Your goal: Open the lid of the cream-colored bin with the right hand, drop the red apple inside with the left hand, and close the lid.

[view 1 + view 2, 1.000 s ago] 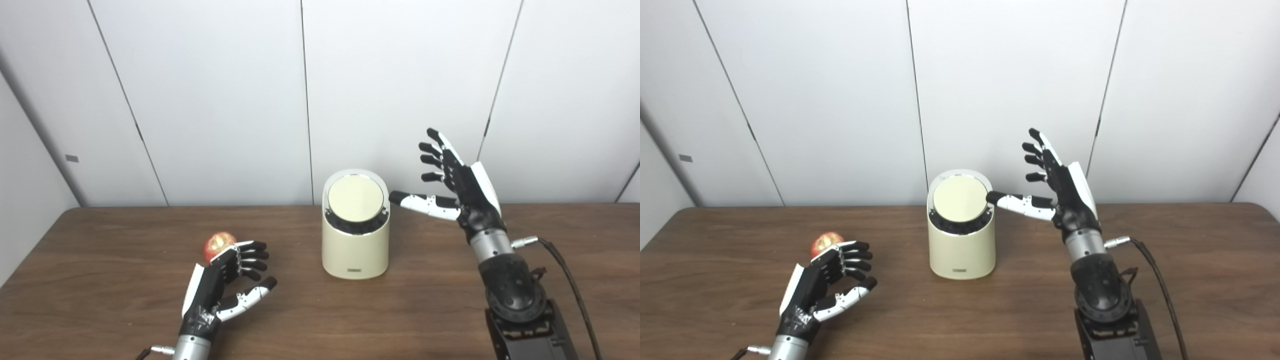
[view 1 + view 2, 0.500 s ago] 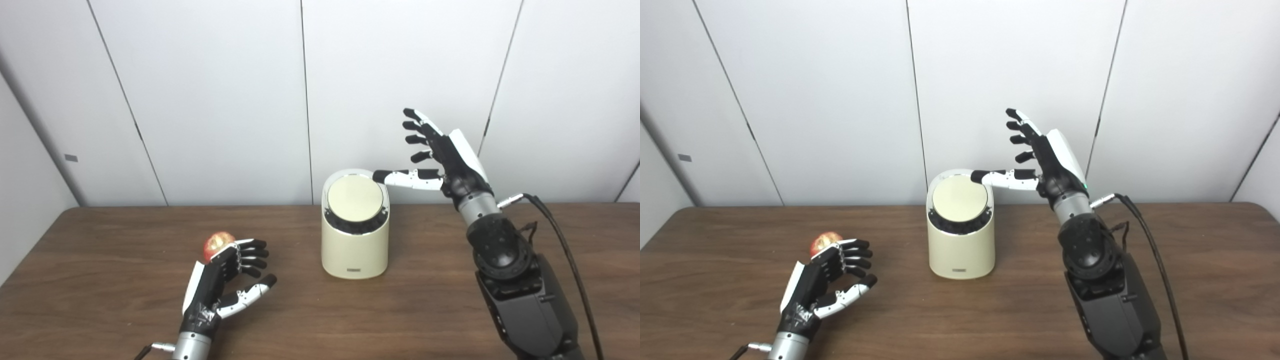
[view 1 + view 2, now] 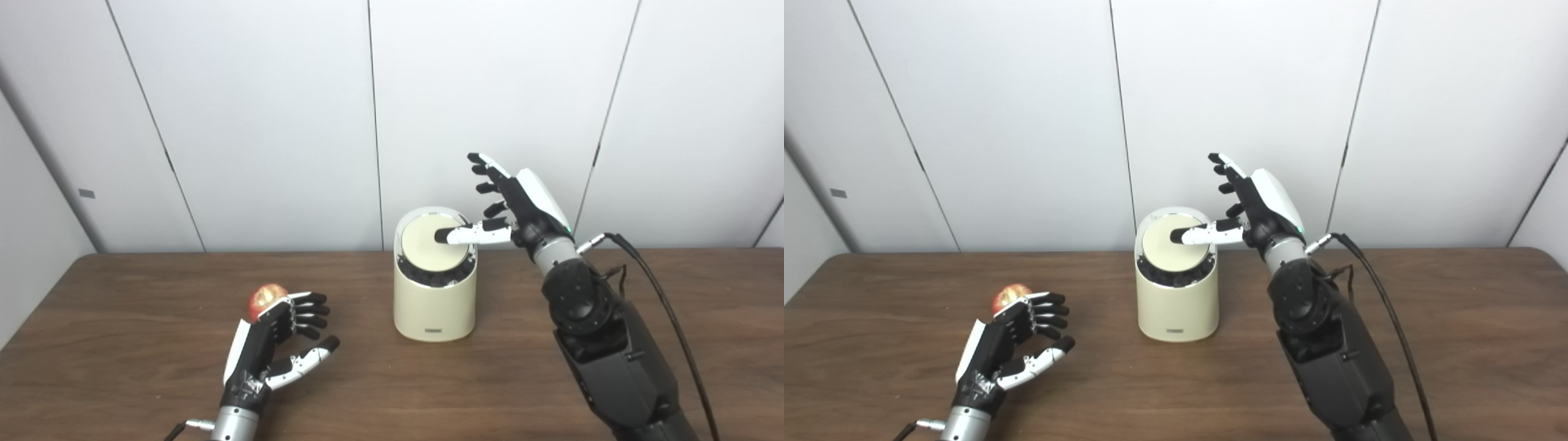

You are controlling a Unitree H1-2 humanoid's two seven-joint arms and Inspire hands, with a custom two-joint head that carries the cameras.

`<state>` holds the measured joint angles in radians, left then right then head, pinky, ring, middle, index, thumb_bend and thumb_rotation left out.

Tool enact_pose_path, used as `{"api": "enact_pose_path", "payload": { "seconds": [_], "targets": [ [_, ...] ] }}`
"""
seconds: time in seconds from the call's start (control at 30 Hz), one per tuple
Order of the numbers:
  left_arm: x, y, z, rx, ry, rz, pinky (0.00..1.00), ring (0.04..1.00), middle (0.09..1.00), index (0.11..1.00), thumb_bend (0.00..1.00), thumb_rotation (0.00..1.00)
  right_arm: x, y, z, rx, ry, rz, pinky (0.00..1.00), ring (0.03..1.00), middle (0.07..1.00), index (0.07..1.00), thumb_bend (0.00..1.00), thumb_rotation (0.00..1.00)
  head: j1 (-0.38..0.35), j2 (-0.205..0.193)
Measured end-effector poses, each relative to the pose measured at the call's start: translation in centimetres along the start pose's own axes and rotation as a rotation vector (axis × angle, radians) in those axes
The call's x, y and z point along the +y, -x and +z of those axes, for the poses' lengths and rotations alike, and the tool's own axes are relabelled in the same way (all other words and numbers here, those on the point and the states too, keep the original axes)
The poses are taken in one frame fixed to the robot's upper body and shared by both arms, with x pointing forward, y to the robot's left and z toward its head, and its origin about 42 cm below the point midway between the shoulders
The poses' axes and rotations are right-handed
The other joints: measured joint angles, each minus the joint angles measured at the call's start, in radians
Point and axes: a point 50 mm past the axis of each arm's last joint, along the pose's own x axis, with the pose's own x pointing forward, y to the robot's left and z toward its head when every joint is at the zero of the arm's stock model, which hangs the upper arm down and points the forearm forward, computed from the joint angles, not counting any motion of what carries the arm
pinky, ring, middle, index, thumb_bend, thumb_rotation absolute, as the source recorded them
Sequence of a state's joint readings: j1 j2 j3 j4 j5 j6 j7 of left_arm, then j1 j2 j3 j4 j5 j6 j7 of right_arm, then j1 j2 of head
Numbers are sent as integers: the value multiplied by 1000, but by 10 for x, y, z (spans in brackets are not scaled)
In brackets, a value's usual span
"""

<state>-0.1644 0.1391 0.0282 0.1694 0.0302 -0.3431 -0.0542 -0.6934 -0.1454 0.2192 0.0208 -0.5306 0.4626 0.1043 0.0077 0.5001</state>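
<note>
The right hand (image 3: 520, 205) had its fingers (image 3: 484, 173) spread wide, thumb tip over the lid (image 3: 432, 248) of the cream bin (image 3: 435, 306) at frame centre. The left hand (image 3: 269, 343), lower left, was partly closed and empty, the red apple (image 3: 264, 299) just behind it on the desk (image 3: 122, 343).

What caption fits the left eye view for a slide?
Right hand open, thumb over the cream bin's closed lid; left hand partly closed beside the red apple.

A bare test room, likely a lab

Plain white wall panels (image 3: 275, 122) with dark seams back a wood-grain tabletop (image 3: 122, 343); a cabled black robot arm (image 3: 1335, 361) works there, with no home or shop furnishings in view
</note>
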Motion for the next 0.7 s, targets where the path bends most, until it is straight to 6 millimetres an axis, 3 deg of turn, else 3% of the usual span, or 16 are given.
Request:
{"api": "enact_pose_path", "payload": {
  "seconds": [0.2, 0.43, 0.7],
  "targets": [
    [-1, 0, 0, -1, 0, 0, 531, 604, 652, 697, 650, 84, 8, -1, 1, 5, 12, 13, 606, 792, 889, 918, 846, 324, 0, 5],
    [-1, 0, 0, -1, 1, 0, 538, 607, 654, 697, 647, 74, 10, -3, -2, 17, 25, 17, 666, 837, 899, 914, 873, 318, 2, 6],
    [-2, 0, 1, -2, 3, -2, 535, 606, 652, 698, 650, 90, 17, -3, -4, 23, 42, 39, 642, 828, 894, 915, 874, 309, -2, 11]
  ]
}}
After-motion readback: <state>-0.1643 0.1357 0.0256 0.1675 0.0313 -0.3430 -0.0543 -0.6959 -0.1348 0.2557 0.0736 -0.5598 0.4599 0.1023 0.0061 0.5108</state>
